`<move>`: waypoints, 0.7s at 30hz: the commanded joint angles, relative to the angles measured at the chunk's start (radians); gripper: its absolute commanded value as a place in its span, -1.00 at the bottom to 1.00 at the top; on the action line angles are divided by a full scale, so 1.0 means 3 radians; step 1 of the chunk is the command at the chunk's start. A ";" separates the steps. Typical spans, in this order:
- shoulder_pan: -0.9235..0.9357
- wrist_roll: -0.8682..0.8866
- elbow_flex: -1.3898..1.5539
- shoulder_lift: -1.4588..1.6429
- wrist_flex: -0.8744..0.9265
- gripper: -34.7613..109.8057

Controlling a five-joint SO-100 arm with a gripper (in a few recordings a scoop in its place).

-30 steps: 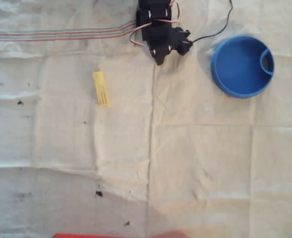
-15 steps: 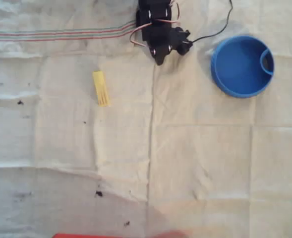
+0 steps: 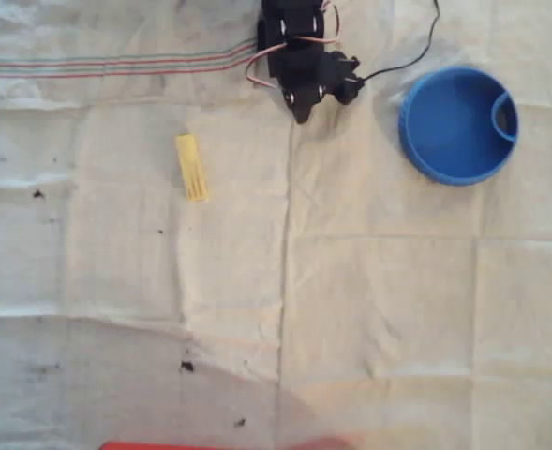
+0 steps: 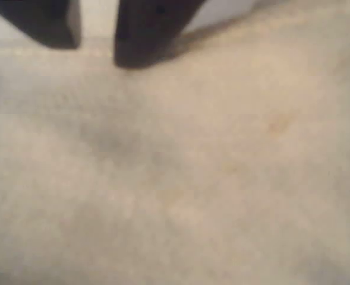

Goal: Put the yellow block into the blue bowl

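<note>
Yellow block (image 3: 191,167), a slim pale yellow rectangular bar, lies flat on the creased off-white cloth (image 3: 369,309) that covers the table, left of the cloth's middle fold and toward the far edge in the overhead view, its long side running nearly top to bottom of the picture.

The black two-finger gripper (image 3: 301,114) sits at the top edge of the cloth near the middle, folded under the arm and pointing down at the cloth. In the wrist view its two dark fingers (image 4: 148,32) stand close above the cloth with a narrow strip of light between them and nothing held; the jaws are nearly closed, only slightly apart. The gripper (image 4: 94,50) is well apart from the block, which lies to its lower left in the overhead view.

To the gripper's right sits the round bright blue plastic bowl (image 3: 416,141), near the top right corner of the cloth, with a small curved loop inside its right rim. A black cable (image 3: 416,54) runs from the arm past the bowl's upper left. Thin red and green stripes (image 3: 116,66) cross the cloth's top left. A red strip (image 3: 163,445) shows at the bottom edge.
</note>
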 commanded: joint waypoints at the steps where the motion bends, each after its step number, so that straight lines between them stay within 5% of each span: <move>1: 0.0051 0.0041 -0.0128 -0.0066 0.0092 -0.52; 15: 0.0066 0.0077 -0.2434 -0.1038 0.1268 -0.52; 21: 0.0455 0.0900 -0.3687 -0.2010 0.1289 -0.52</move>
